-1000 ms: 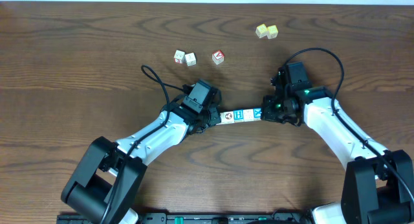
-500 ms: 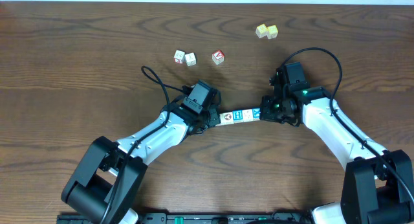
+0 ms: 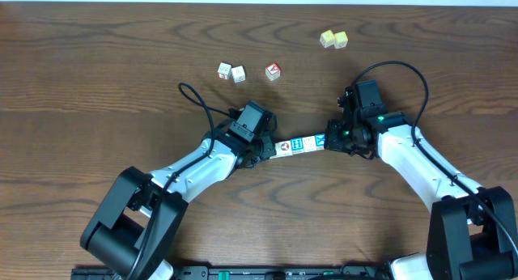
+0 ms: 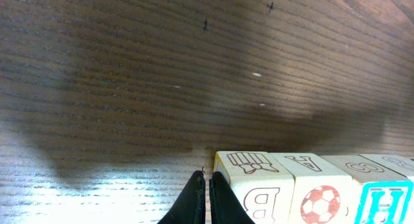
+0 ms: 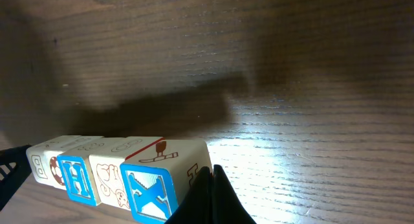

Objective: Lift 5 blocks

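Row of blocks (image 3: 301, 144) squeezed endwise between two clenched grippers.
The left gripper (image 3: 265, 147) and right gripper (image 3: 330, 140) butt the smooth printed cubes, seemingly raised off the grained wood table (image 3: 97, 70); red-faced cube (image 3: 273, 71) and pale yellow cubes (image 3: 333, 40) sit far off.

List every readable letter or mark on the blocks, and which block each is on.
"B": front of the left end block, beside the left fingers.
"A": upside down, on top of the soccer-ball block.
"H": blue, on the third block.
"X": blue, on the right end block, beside the right fingers.
Other faces in the row: blurred.
Loose cubes: too small to read.
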